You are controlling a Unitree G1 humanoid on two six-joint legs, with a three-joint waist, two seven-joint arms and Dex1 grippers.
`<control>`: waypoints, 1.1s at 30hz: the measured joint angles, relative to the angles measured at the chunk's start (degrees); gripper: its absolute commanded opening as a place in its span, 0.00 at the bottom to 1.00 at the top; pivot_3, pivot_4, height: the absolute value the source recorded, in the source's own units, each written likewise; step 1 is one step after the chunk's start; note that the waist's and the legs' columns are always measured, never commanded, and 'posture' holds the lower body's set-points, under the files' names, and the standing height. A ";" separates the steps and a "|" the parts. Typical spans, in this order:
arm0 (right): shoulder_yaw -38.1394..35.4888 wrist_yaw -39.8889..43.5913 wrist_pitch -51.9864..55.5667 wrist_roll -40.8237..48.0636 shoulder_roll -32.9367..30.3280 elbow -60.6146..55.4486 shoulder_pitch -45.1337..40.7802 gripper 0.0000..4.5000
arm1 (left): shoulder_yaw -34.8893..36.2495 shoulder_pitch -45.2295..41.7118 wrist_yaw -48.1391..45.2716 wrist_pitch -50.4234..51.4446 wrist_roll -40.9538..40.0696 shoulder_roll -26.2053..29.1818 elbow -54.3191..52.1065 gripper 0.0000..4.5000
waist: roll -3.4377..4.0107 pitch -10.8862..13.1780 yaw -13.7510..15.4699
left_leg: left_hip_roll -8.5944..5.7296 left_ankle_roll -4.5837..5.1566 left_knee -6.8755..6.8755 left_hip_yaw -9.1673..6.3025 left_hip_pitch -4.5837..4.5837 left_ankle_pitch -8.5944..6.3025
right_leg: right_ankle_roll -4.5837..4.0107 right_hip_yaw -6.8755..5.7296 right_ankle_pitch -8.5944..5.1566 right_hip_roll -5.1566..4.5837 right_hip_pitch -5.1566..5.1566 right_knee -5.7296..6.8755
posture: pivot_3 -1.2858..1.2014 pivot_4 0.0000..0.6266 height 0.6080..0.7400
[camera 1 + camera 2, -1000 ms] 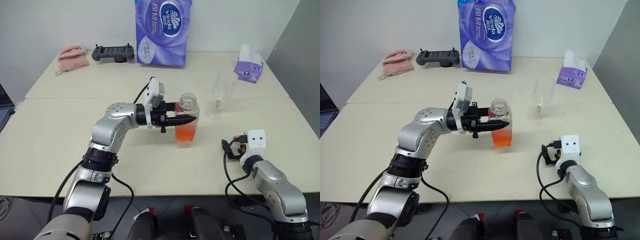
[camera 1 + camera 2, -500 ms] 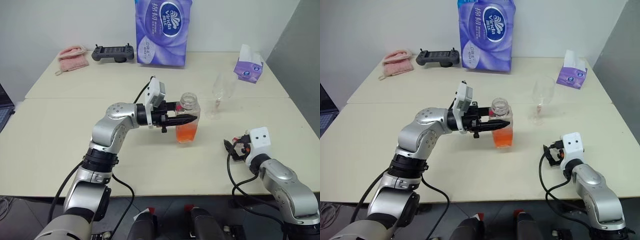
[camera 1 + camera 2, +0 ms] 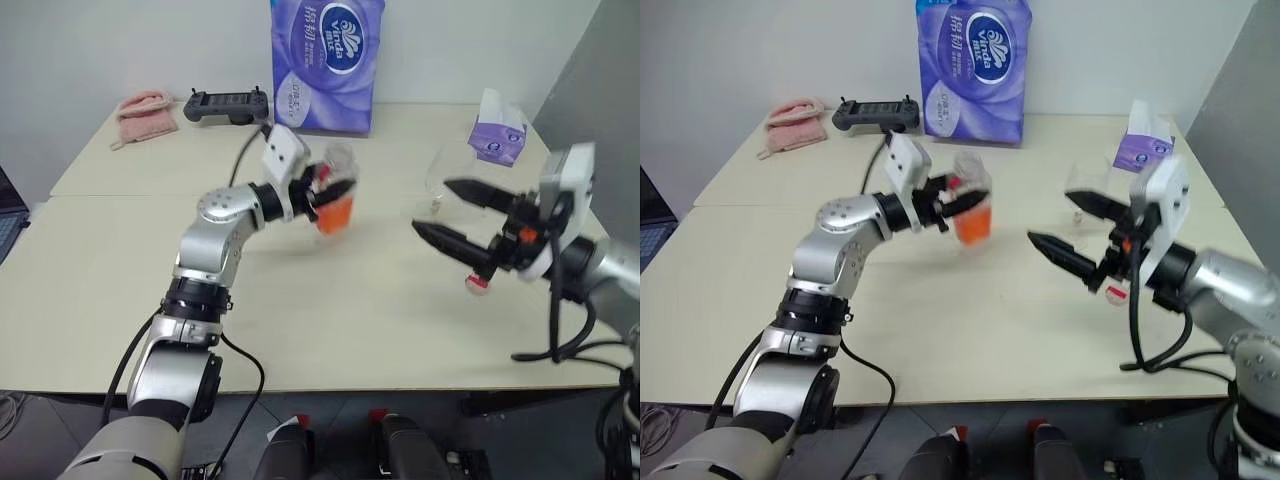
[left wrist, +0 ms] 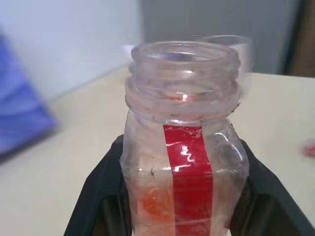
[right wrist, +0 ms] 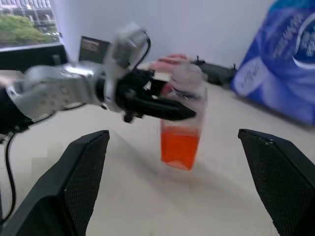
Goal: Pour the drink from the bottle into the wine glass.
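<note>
Beige table (image 3: 120, 290), white wall behind, purple tissue pack (image 3: 325, 60) at the back. My left gripper (image 3: 958, 203) is clamped on the uncapped bottle (image 3: 337, 195), held above the table, orange drink (image 5: 179, 146) in its lower part. Right gripper (image 3: 447, 215) is spread wide, empty, just in front of the wine glass (image 3: 447, 172).

A plain lab or office room: two cream tables (image 3: 90, 290) pushed together against a bare white wall (image 3: 120, 45), a handheld controller (image 3: 227, 104) at upper left of the frame
</note>
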 measured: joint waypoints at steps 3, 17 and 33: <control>2.33 -1.00 0.80 1.55 0.06 1.29 -3.73 0.99 | 2.98 -1.76 7.82 -1.07 2.20 -0.01 2.15 0.43 | 0.00 0.00 0.06 | -0.03 0.00 0.00 0.00 -0.06 0.00 | 0.00 0.01 0.00 -0.09 -0.02 -0.02 | 0.52 0.24 1.00; 8.20 -1.14 0.53 1.40 2.36 3.70 -5.85 0.99 | 13.33 3.28 29.99 -5.00 5.61 -0.69 10.26 0.43 | -0.01 0.00 0.20 | -0.07 -0.02 0.04 -0.02 -0.07 0.02 | 0.00 -0.04 0.01 -0.38 -0.04 0.03 | 0.52 0.24 1.00; 8.49 -4.81 0.64 2.75 4.08 3.82 -7.35 0.99 | 14.60 5.41 27.17 -11.17 4.07 -0.62 16.47 0.43 | -0.02 0.00 0.17 | -0.08 -0.02 0.04 -0.01 -0.06 0.01 | 0.00 -0.04 0.01 -0.39 -0.04 0.03 | 0.52 0.24 1.00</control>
